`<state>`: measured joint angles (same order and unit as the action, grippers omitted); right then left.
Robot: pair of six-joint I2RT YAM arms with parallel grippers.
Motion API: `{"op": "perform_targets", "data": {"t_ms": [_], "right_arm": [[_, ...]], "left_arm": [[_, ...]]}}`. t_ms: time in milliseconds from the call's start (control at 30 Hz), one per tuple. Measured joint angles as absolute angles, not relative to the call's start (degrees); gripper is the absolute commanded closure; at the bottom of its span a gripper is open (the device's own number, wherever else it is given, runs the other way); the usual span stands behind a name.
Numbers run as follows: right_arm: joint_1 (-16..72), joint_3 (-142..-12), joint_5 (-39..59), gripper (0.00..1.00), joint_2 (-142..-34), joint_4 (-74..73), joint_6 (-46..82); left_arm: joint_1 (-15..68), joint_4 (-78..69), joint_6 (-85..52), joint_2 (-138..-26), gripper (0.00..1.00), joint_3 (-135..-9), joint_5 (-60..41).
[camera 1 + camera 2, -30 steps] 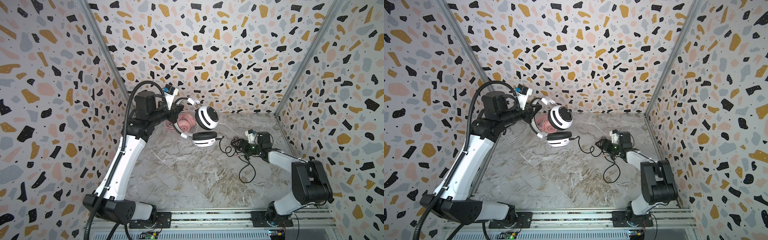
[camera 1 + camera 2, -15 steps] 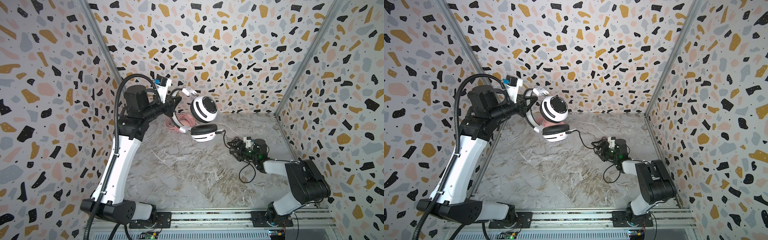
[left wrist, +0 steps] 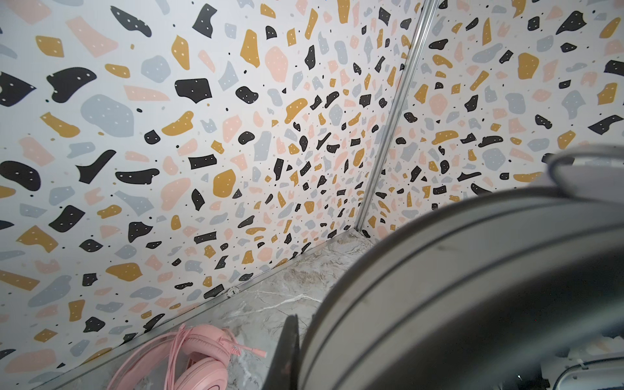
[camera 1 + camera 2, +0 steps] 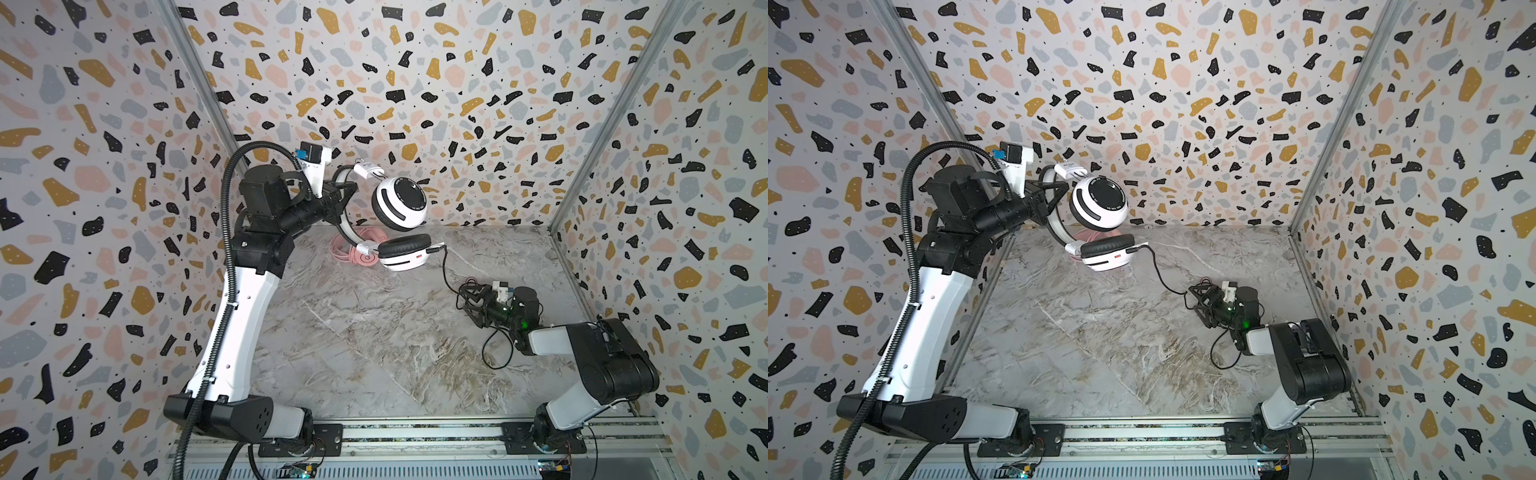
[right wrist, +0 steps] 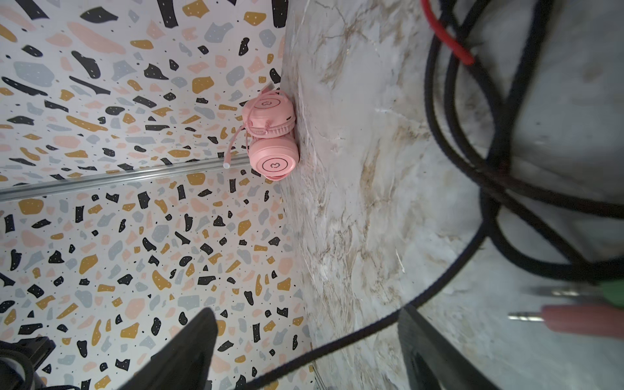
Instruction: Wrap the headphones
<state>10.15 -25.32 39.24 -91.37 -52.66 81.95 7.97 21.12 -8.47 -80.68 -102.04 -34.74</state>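
The white headphones with black stripes hang in the air at the back left. My left gripper is shut on their headband, and one finger shows beside it. Their black cord runs down to a tangle on the table. My right gripper lies low there, open, with the cord passing between its fingers. The pink headphones lie by the back wall with their cord wound round them.
Patterned walls close in the marble table on three sides. A loop of black cord trails towards the front beside the right arm. Green and red plugs lie near the coiled cord. A metal rail runs along the front.
My left arm has lifted the white headphones higher and a little to the left. The right gripper has turned but barely moved from its place, still open.
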Motion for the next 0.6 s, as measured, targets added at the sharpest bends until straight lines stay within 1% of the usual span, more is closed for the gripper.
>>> {"op": "perform_targets", "data": {"t_ms": [167, 333, 600], "right_arm": [[9.23, -22.98, 39.66, 0.14, -90.65, -53.45, 83.37], [10.41, -22.74, 39.77, 0.14, -89.82, -55.37, 85.73], [14.52, -22.02, 36.86, 0.14, -91.59, -63.61, 95.55]], "left_arm": [[7.25, 19.92, -10.11, -81.69, 1.00, -101.30, -34.70], [7.09, 18.04, -11.25, -81.89, 1.00, -99.55, -34.70], [7.01, 15.27, -12.64, -81.45, 1.00, -98.98, -34.85]]}}
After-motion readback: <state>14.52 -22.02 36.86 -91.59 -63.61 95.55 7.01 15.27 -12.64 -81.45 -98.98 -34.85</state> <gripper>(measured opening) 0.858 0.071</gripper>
